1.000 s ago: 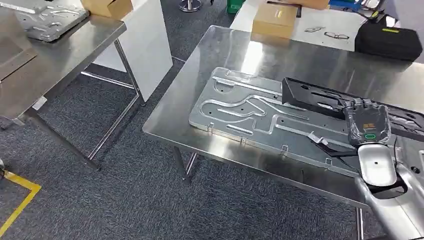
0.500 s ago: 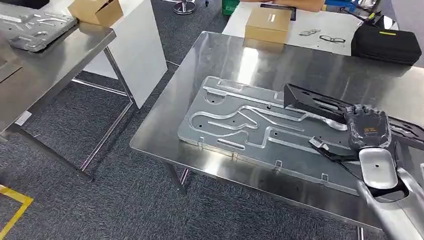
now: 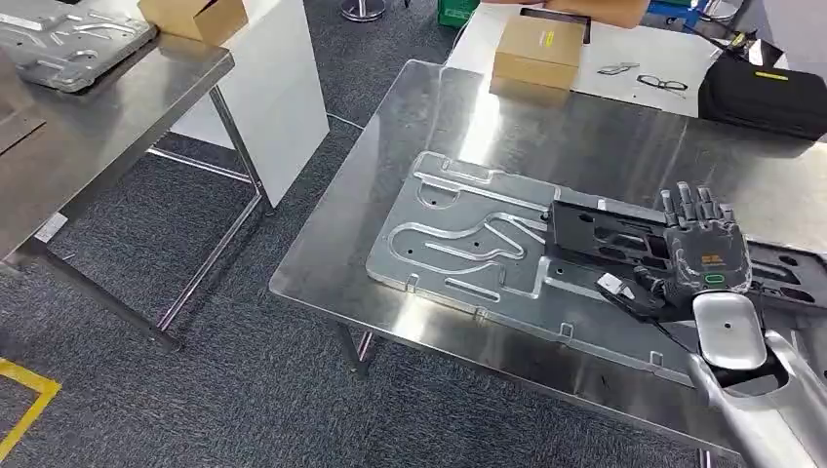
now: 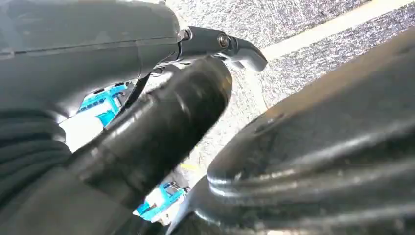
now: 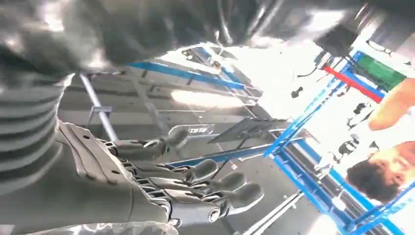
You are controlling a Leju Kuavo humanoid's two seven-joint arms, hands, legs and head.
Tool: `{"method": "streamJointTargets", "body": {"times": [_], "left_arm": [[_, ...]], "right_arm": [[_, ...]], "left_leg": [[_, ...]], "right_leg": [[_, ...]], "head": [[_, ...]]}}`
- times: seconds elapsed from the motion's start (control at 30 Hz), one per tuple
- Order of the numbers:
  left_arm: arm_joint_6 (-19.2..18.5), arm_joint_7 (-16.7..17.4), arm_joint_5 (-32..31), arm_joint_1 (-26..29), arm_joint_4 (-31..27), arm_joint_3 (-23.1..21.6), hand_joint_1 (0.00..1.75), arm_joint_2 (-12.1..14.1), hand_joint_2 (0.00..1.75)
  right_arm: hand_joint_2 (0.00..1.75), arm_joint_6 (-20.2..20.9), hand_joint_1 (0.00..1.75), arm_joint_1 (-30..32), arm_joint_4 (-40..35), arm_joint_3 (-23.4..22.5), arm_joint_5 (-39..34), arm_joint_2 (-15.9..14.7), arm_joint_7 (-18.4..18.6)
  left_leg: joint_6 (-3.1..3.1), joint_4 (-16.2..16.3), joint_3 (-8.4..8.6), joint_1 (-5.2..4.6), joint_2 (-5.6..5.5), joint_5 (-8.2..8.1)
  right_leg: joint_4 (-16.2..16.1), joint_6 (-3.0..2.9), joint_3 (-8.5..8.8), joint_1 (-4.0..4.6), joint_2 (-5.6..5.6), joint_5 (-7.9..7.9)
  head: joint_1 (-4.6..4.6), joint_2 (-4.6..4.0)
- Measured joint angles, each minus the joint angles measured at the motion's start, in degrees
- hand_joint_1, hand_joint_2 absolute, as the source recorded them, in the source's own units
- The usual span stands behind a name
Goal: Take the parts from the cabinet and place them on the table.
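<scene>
A large silver plate with milled channels (image 3: 468, 234) lies flat on the steel table (image 3: 546, 127). A flat black part (image 3: 595, 229) rests across the plate's right end and runs on to the right. My right hand (image 3: 704, 249) hovers over that part's right half with its fingers straight and spread, holding nothing. In the right wrist view the right hand (image 5: 161, 181) shows its fingers stretched out and apart, with nothing between them. The left hand (image 4: 147, 112) appears close up and blurred against dark body parts, so its fingers cannot be read.
A second steel table (image 3: 107, 107) at the left carries another silver plate (image 3: 68, 39) and a cardboard box (image 3: 190, 15). A white panel (image 3: 283, 88) stands between the tables. Behind are a cardboard box (image 3: 538, 49), glasses (image 3: 663, 83) and a black case (image 3: 766, 97). A person (image 5: 386, 166) stands nearby.
The black part, held tilted up in my right hand before, now lies flat on the silver plate. The hand's fingers have straightened and come off it. The camera shifted slightly.
</scene>
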Motion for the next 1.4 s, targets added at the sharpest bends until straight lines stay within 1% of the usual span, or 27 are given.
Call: {"method": "streamJointTargets", "body": {"times": [0.17, 0.3, 0.4, 0.43, 0.53, 0.57, 0.6, 0.63, 0.7, 0.73, 0.77, 0.8, 0.83, 0.9, 0.93, 0.97, 1.03, 1.07, 1.1, 1.13, 1.17, 1.23, 1.27, 1.3, 1.33, 1.37, 1.4], "left_arm": [[0.4, 0.6, 0.1, 0.0, 0.0, 0.0, 0.00, 0.0, 0.00], [1.6, 2.3, -0.9, 0.0, 0.0, 0.0, 0.00, 0.0, 0.00], [2.4, 2.7, -1.5, 0.0, 0.0, -0.1, 0.00, 0.0, 0.00], [2.8, 2.8, -1.7, 0.0, 0.0, -0.2, 0.00, -0.1, 1.75], [3.7, 2.9, -2.1, 0.1, 0.0, -1.0, 0.00, -0.1, 1.75], [3.8, 2.6, -2.1, 0.1, 0.0, -1.1, 0.00, -0.1, 1.75], [3.9, 2.3, -2.1, 0.1, 0.0, -1.1, 0.00, -0.2, 1.75], [4.0, 1.8, -2.1, 0.1, 0.0, -1.1, 0.00, -0.3, 1.75], [4.1, 1.4, -2.0, 0.1, 0.0, -1.1, 0.00, -0.3, 1.75], [4.1, 1.3, -2.0, 0.1, 0.0, -1.1, 0.00, -0.3, 1.75], [4.2, 1.3, -2.0, 0.1, 0.0, -1.1, 0.00, -0.4, 1.75], [4.2, 1.2, -2.0, 0.1, 0.0, -1.1, 0.00, -0.4, 0.00], [4.2, 1.0, -1.9, 0.1, 0.0, -1.1, 0.00, -0.5, 0.00], [4.4, 0.3, -1.6, 0.1, 0.0, -1.1, 0.00, -0.7, 0.00], [4.6, -0.2, -1.6, 0.1, 0.0, -1.1, 0.00, -0.7, 0.00], [4.9, -0.6, -1.5, 0.2, 0.0, -1.1, 0.00, -0.7, 1.75], [5.8, -1.6, -1.4, 0.3, 0.0, -1.1, 0.00, -0.7, 1.75], [6.4, -2.2, -1.5, 0.4, 0.0, -1.1, 0.00, -0.7, 1.75], [6.9, -2.8, -1.6, 0.7, 0.0, -1.2, 0.00, -0.6, 1.75], [7.3, -3.3, -1.8, 0.7, 0.0, -1.2, 0.00, -0.6, 1.75], [7.5, -3.6, -1.9, 0.7, 0.0, -1.2, 0.00, -0.7, 1.75], [8.0, -4.0, -2.1, 0.6, 0.0, -1.2, 0.00, -0.7, 1.75], [8.4, -4.5, -2.1, 0.6, 0.0, -1.2, 0.00, -0.7, 1.75], [9.1, -5.1, -2.3, 0.5, 0.0, -1.3, 0.00, -0.7, 1.75], [9.7, -5.8, -2.7, 0.4, 0.0, -1.4, 0.00, -0.7, 1.75], [10.3, -6.7, -2.8, 0.3, 0.0, -1.5, 0.00, -0.7, 1.75], [11.2, -7.8, -2.9, 0.1, 0.0, -1.5, 0.00, -0.6, 1.75]], "right_arm": [[0.00, -0.9, 0.00, 0.1, 0.0, 0.0, -0.2, 0.5, 0.2], [0.00, -7.9, 0.00, 1.6, -0.5, -0.9, 1.2, 3.0, 3.0], [0.00, -12.1, 0.00, 3.4, -2.1, -1.8, 0.6, 5.0, 2.6], [0.00, -13.7, 0.00, 4.1, -2.9, -2.2, 0.6, 5.9, 2.4], [0.00, -17.5, 0.00, 7.5, -6.0, -3.9, -0.6, 8.7, 0.6], [0.00, -19.0, 0.00, 8.9, -7.4, -4.2, -0.9, 9.4, -0.2], [0.00, -20.8, 0.00, 10.4, -8.2, -4.3, -0.9, 9.8, -1.0], [0.00, -22.6, 0.00, 11.6, -9.1, -4.5, -0.8, 10.4, -1.6], [0.00, -24.2, 0.00, 13.8, -10.4, -4.6, -0.6, 11.3, -2.0], [0.00, -24.3, 0.00, 14.7, -10.7, -4.8, -0.6, 11.6, -2.1], [0.00, -24.3, 0.00, 15.4, -11.0, -4.9, -0.6, 11.8, -2.2], [0.00, -24.3, 0.00, 15.9, -11.2, -4.9, -0.6, 11.9, -2.2], [1.75, -24.4, 0.00, 16.2, -11.5, -4.9, -0.6, 12.1, -2.3], [1.75, -25.9, 0.00, 17.1, -12.7, -5.4, -0.5, 12.5, -3.5], [1.75, -26.8, 0.00, 18.0, -13.4, -5.5, -0.3, 12.7, -4.1], [1.75, -27.5, 0.00, 19.4, -14.4, -5.6, -0.2, 13.2, -4.8], [1.75, -27.7, 0.00, 21.9, -16.1, -5.4, -1.0, 14.1, -5.7], [1.75, -27.7, 0.00, 23.3, -16.9, -5.0, -1.0, 14.7, -5.9], [1.75, -27.7, 0.00, 24.6, -17.3, -4.7, -0.4, 15.2, -5.7], [1.75, -27.8, 0.00, 25.8, -17.8, -4.2, 0.4, 15.7, -5.2], [1.75, -27.8, 0.00, 26.9, -18.2, -3.8, 0.9, 16.1, -5.0], [1.75, -27.7, 0.00, 28.4, -18.7, -3.3, 0.9, 16.7, -5.0], [1.75, -26.8, 0.00, 29.1, -18.8, -3.2, -0.1, 17.0, -5.2], [1.75, -25.3, 0.00, 29.8, -18.8, -2.9, -1.3, 17.2, -5.3], [1.75, -23.6, 0.00, 30.9, -18.7, -2.4, -2.8, 17.8, -5.1], [1.75, -22.7, 0.00, 32.1, -18.6, -2.1, -3.3, 18.0, -4.6], [1.75, -21.8, 0.00, 33.1, -18.3, -1.4, -3.6, 18.4, -3.6]], "left_leg": [[0.25, 0.0, 0.02, 0.00, 0.00, 0.18], [0.28, 0.3, -0.02, -0.07, -0.01, 0.15], [0.45, 0.4, -0.06, -0.17, -0.03, 0.02], [0.57, 0.5, -0.07, -0.23, -0.03, -0.05], [0.98, 0.8, -0.02, -0.26, -0.04, -0.13], [1.37, 0.1, 0.24, 0.14, 0.03, 0.16], [1.69, -0.6, 0.60, 0.38, 0.28, 0.52], [1.91, -0.8, 0.57, 0.35, 0.29, 0.59], [1.99, -0.6, 0.28, 0.27, 0.36, 0.65], [2.00, -0.4, 0.03, 0.20, 0.42, 0.66], [1.99, -0.1, -0.28, 0.19, 0.45, 0.67], [1.98, 0.2, -0.60, 0.20, 0.49, 0.68], [1.96, 0.6, -0.98, 0.20, 0.53, 0.69], [1.75, 1.7, -1.85, 0.25, 0.53, 0.74], [1.38, 1.9, -2.07, 0.27, 0.49, 0.87], [0.93, 2.1, -2.11, 0.09, 0.22, 1.01], [0.10, 2.0, -2.33, 0.15, 0.08, 1.71], [-0.30, 1.9, -2.41, 0.08, -0.05, 2.02], [-0.61, 2.3, -2.67, 0.30, -0.06, 1.65], [-1.10, 3.7, -3.38, 0.44, 0.16, -0.97], [-1.60, 6.8, -4.37, 0.62, 0.30, -4.73], [-2.34, 15.4, -6.27, 1.04, 0.54, -10.73], [-2.54, 18.5, -6.49, 1.13, 0.58, -11.54], [-2.61, 19.2, -5.70, 1.18, 0.59, -10.75], [-2.58, 17.7, -3.80, 1.20, 0.59, -9.03], [-2.44, 14.0, -0.75, 1.21, 0.60, -6.95], [-2.17, 8.6, 3.20, 1.20, 0.58, -5.62]], "right_leg": [[0.0, 0.30, 0.00, 0.03, -0.02, 0.19], [0.0, 0.51, 0.07, -0.02, 0.00, 0.28], [0.0, 0.64, 0.11, -0.06, -0.02, 0.19], [0.0, 0.68, 0.12, -0.17, -0.02, 0.17], [-0.2, 1.15, 0.35, -0.31, -0.02, 0.28], [-0.2, 1.37, 0.45, -0.06, -0.02, 0.15], [0.7, 1.33, 0.48, -0.23, 0.02, -1.03], [3.0, 1.16, -0.56, -0.11, 0.02, -3.06], [11.8, 1.07, -4.50, 0.03, 0.07, -8.14], [16.1, 1.09, -6.47, 0.04, 0.08, -9.79], [18.4, 1.07, -7.54, 0.04, 0.07, -9.91], [17.8, 1.06, -7.24, 0.02, 0.05, -8.59], [14.7, 1.05, -5.65, -0.04, 0.03, -6.22], [4.2, 0.97, -0.12, -0.23, -0.04, -1.67], [3.2, 0.73, 0.34, -0.04, -0.04, -2.96], [3.6, 0.50, -0.36, 0.46, 0.12, -0.89], [3.2, -0.05, -0.72, 0.51, 0.16, -1.24], [3.1, -0.52, -0.87, 0.46, 0.13, -0.93], [2.8, -1.09, -1.55, 0.02, -0.11, -0.29], [2.8, -1.59, -2.09, 0.02, -0.15, 0.15], [2.8, -2.01, -2.60, 0.04, -0.25, 0.64], [2.9, -2.00, -4.01, 0.13, -0.28, 1.60], [2.9, -1.92, -4.70, 0.15, -0.31, 2.09], [3.0, -1.87, -5.29, 0.14, -0.39, 2.46], [3.0, -1.77, -5.75, 0.13, -0.54, 2.79], [3.1, -1.65, -5.93, 0.13, -0.62, 3.10], [3.1, -1.47, -6.30, 0.12, -0.60, 3.42]], "head": [[0.00, 0.00], [0.00, 0.00], [0.00, 0.00], [0.00, 0.00], [0.00, 0.00], [0.00, 0.00], [0.00, 0.00], [0.02, 0.00], [0.00, 0.00], [0.00, 0.00], [0.00, 0.00], [0.00, 0.00], [0.00, 0.00], [0.00, 0.00], [-0.02, 0.00], [0.02, 0.00], [-0.02, 0.00], [0.00, 0.00], [0.00, 0.00], [-0.02, 0.00], [-0.02, 0.00], [-0.02, 0.00], [-0.02, 0.00], [-0.02, 0.00], [-0.02, 0.00], [-0.02, 0.00], [-0.02, 0.00]]}}
